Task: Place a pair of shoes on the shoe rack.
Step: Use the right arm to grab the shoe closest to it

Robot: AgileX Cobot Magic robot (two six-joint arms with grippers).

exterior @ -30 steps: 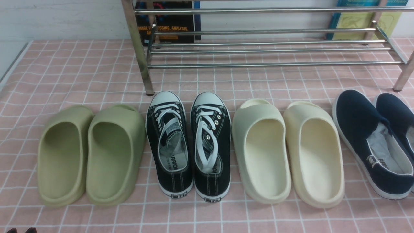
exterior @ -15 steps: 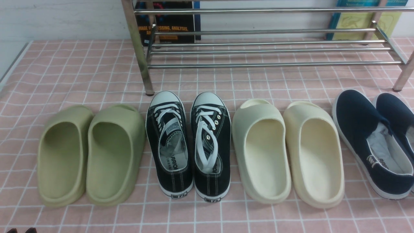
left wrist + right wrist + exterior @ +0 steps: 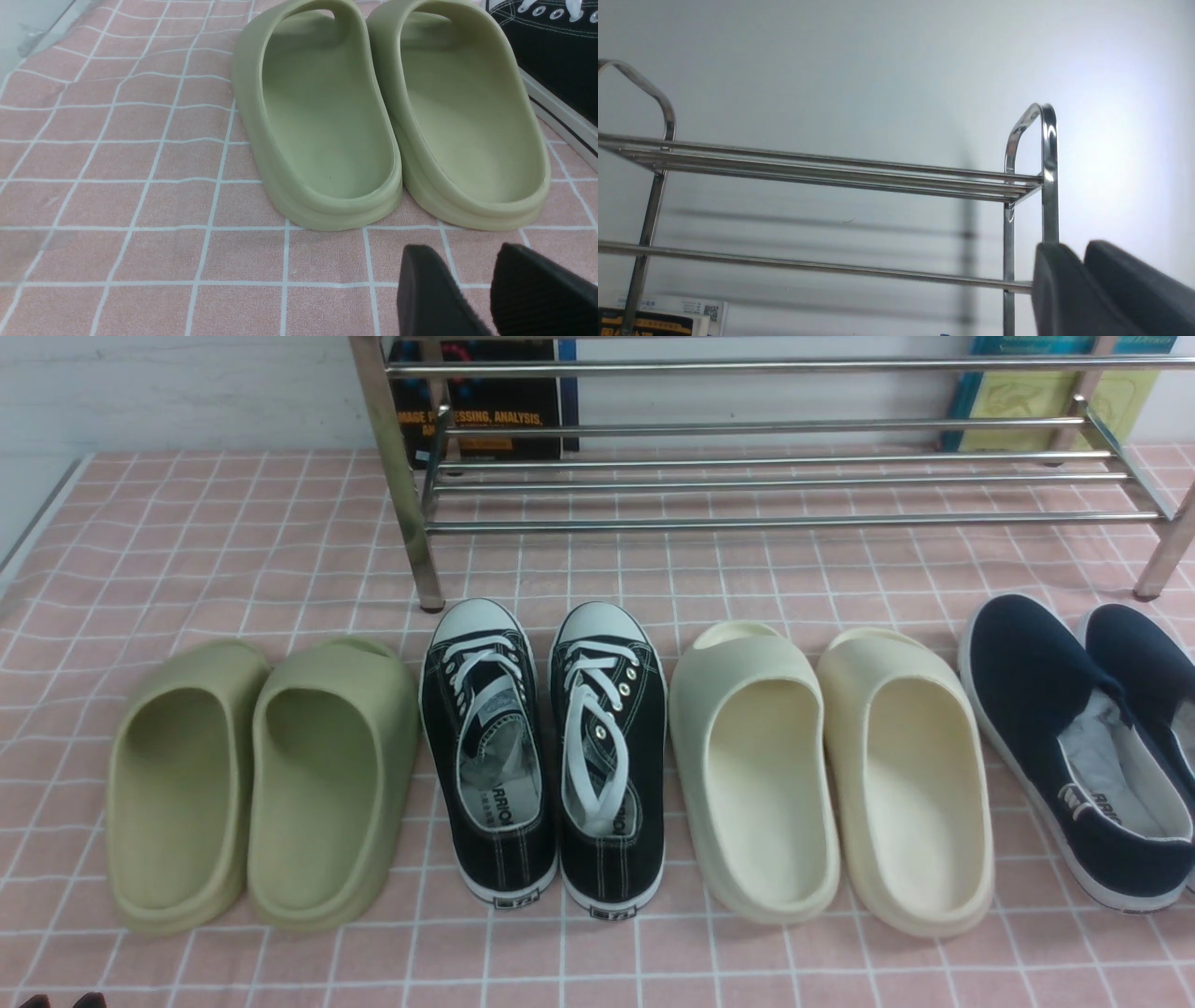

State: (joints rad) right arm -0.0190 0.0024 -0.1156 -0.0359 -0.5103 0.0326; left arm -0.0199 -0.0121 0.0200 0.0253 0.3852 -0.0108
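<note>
The pair of shoes is two navy slip-ons with white soles: one [image 3: 1046,728] lies on the pink checked cloth at the far right, and the other [image 3: 1144,672] is cut off by the frame edge. Both point their toes toward the shoe rack [image 3: 766,521], a chrome rack of thin bars, which stands behind them with bare bars. My left gripper [image 3: 462,249] hovers open, low over the cloth just in front of the green slides, and holds nothing. My right gripper [image 3: 1073,249] is shut on nothing. It faces the rack's upper bars [image 3: 831,168] and the white wall.
Green slides [image 3: 261,784], black lace-up sneakers [image 3: 546,756] and cream slides [image 3: 831,775] stand in a row left of the navy pair. Books [image 3: 485,401] lean behind the rack. The table's left edge [image 3: 37,523] runs beside the cloth.
</note>
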